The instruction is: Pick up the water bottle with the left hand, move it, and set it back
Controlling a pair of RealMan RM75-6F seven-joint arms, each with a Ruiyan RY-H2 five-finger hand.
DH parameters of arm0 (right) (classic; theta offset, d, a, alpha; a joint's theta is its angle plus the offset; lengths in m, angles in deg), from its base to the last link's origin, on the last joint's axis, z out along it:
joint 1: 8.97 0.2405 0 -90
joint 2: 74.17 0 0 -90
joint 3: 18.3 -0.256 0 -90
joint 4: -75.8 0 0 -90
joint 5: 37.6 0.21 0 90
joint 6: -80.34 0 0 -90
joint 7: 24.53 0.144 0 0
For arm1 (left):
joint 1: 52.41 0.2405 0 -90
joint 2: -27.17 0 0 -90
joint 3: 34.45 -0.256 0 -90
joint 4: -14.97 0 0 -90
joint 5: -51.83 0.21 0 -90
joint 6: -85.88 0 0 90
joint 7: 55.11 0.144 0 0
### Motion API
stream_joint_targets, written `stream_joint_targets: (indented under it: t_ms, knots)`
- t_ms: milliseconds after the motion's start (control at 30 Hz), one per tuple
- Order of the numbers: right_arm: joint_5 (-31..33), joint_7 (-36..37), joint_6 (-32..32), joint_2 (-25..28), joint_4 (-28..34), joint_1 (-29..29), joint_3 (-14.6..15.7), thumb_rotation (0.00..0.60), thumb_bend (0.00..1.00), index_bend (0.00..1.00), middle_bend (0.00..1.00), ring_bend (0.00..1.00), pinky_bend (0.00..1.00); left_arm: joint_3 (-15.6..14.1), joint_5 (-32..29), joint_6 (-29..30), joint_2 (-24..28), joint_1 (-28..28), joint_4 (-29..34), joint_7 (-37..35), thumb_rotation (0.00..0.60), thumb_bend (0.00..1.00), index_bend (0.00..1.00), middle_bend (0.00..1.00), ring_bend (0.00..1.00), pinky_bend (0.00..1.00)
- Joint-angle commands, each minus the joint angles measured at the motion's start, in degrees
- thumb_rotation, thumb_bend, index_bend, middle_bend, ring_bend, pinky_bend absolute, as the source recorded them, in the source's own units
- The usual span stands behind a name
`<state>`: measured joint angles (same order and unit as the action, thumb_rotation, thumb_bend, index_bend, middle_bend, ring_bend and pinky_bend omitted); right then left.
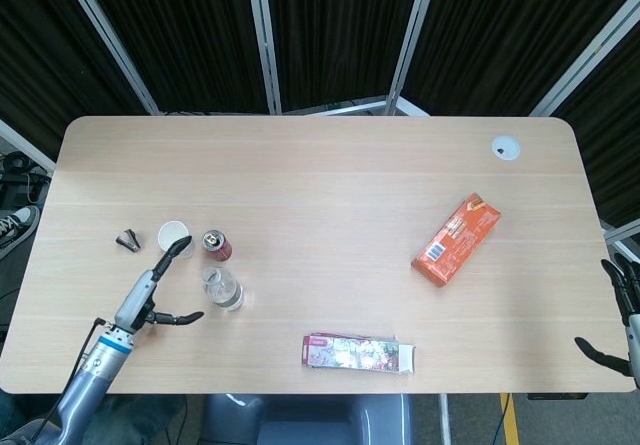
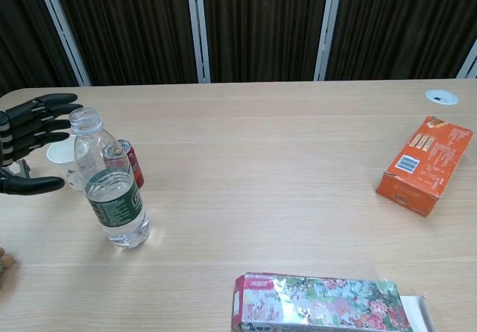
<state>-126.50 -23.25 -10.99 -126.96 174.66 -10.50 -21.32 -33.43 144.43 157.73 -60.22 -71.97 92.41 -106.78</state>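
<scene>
A clear uncapped water bottle (image 1: pixel 221 288) (image 2: pixel 109 185) with a green label stands upright on the table's left part. My left hand (image 1: pixel 159 287) (image 2: pixel 28 144) hovers just left of the bottle, fingers spread and thumb apart, holding nothing and not touching it. My right hand (image 1: pixel 620 315) shows only at the far right edge, off the table, fingers apart and empty.
A red can (image 1: pixel 217 245) (image 2: pixel 125 163) and a white paper cup (image 1: pixel 174 238) (image 2: pixel 63 159) stand right behind the bottle. A black clip (image 1: pixel 128 239) lies further left. An orange box (image 1: pixel 456 239) sits right, a floral packet (image 1: pixel 358 353) near the front edge.
</scene>
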Motion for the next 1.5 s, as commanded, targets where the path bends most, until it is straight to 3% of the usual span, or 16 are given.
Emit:
stream_joint_targets:
  t_ms: [33,267,1133,1367,1500]
  knots:
    - [0.51,-0.29,0.22,-0.15,0.05,0.08,-0.17,0.6,0.0,0.0,0.0,0.0,0.0,0.41,-1.15,-2.34,-2.47,-1.97,-2.84,-3.63,0.6,0.0,0.04,0.04,0.0,0.0]
    - [2.16,-0.57,0.88,-0.3,-0.11,0.23,-0.64,0.6,0.0,0.0,0.0,0.0,0.0,0.82,-1.82,-5.5,-5.85,-4.9,-6.11,-4.3,0.6,0.0,0.05,0.04,0.0,0.0]
    - [4.12,-2.44,2.45,-0.95,-0.11,0.79,-1.03,0.6,0.0,0.0,0.0,0.0,0.0,-0.16,-2.9,-10.32,-10.94,-9.47,-13.39,-7.77,0.6,0.0,0.09,0.06,0.0,0.01]
    - [4.43,-2.73,2.88,-1.07,-0.14,0.97,-1.07,0.6,0.0,0.0,0.0,0.0,0.0,-0.54,-3.15,-11.35,-11.96,-10.26,-15.13,-9.36,0.6,0.0,0.14,0.08,0.03,0.04]
    - [4.62,-2.77,3.01,-1.12,-0.2,1.02,-1.12,0.6,0.0,0.0,0.0,0.0,0.0,-0.76,-3.17,-11.43,-12.27,-10.57,-15.62,-9.77,0.6,0.02,0.25,0.18,0.11,0.12]
